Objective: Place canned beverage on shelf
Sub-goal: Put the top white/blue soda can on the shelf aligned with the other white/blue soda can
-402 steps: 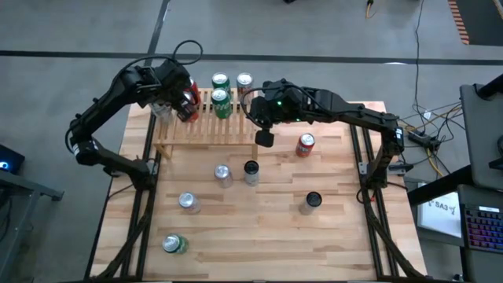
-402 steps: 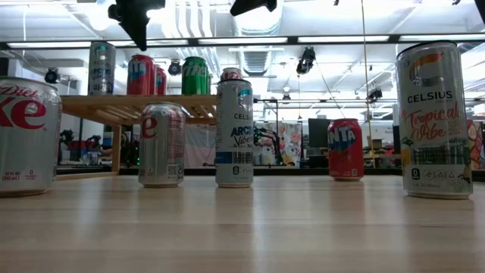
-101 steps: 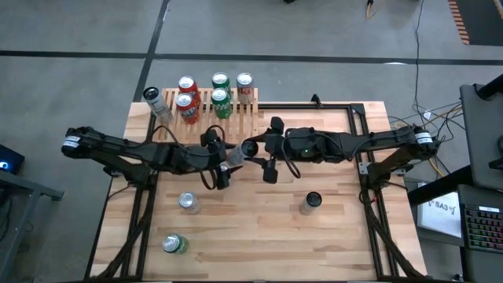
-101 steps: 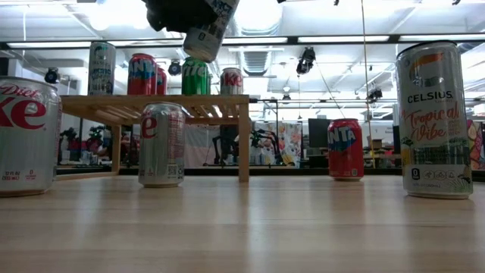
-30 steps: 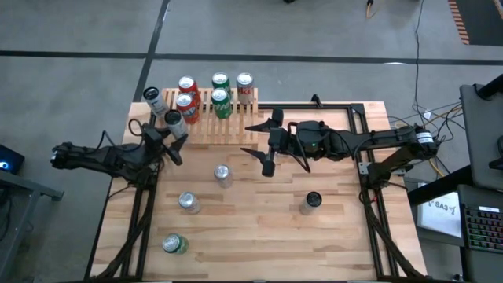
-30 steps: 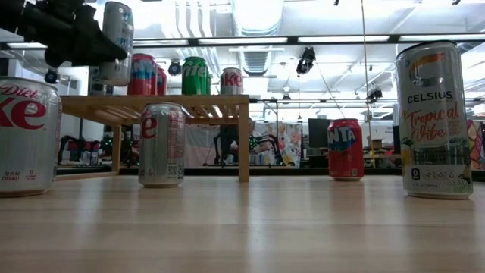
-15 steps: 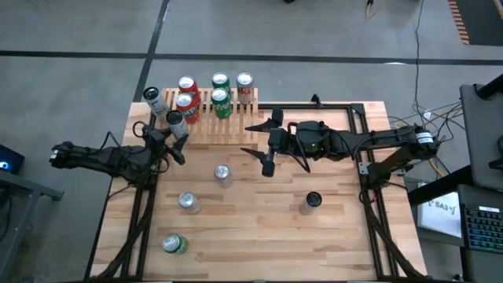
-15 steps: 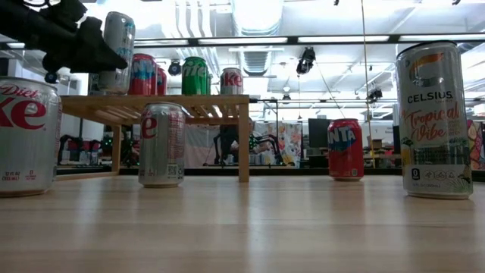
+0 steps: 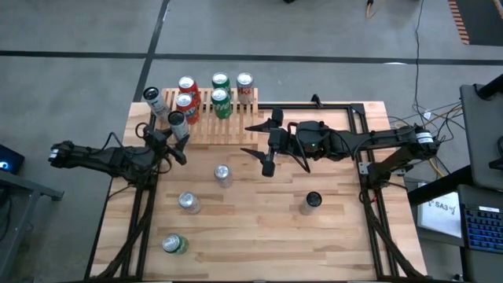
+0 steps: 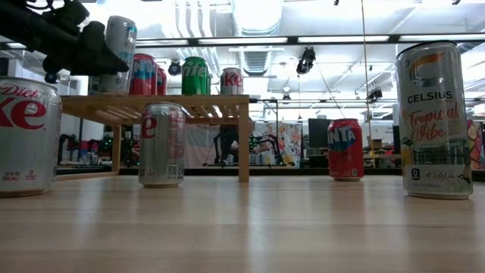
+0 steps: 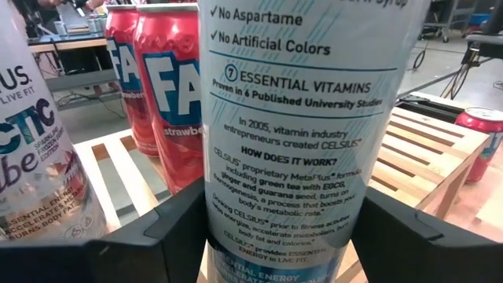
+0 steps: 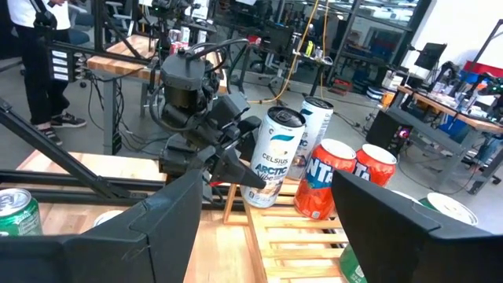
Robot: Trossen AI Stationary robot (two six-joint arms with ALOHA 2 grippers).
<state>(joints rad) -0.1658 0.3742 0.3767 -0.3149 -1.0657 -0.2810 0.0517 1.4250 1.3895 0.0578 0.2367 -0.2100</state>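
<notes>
On the left end of the low light-wood slatted shelf (image 9: pixel 206 116), at the table's far edge, you have a tall white-and-pale-blue Celsius can (image 9: pixel 176 123) standing upright between the left gripper's (image 9: pixel 174 140) two dark fingers. In the left wrist view those fingers (image 11: pixel 169 236) flank the can (image 11: pixel 302 134) on both sides, but you cannot tell whether they press on it or stand just clear. Its base looks to be on the slats.

At about 11 o'clock from that can stands a second tall white can (image 9: pixel 153 99), on the shelf's corner. At 1 o'clock, close by, are two red Fanta cans (image 9: pixel 187 94); further along at 2 o'clock sit two green cans (image 9: pixel 221 93) and a red-and-silver cola can (image 9: pixel 245 84).

Your right gripper (image 9: pixel 261 148) hovers near the table's centre, at roughly 4 o'clock from the shelf's right end, its fingers spread apart and holding nothing.

Loose on the pale wooden table (image 9: pixel 338 228), nearer you, are a silver can (image 9: pixel 223 174), another silver can (image 9: pixel 188 203), a green can (image 9: pixel 174 244) at the near left, and a tall dark-topped can (image 9: pixel 311 202) to the right.
</notes>
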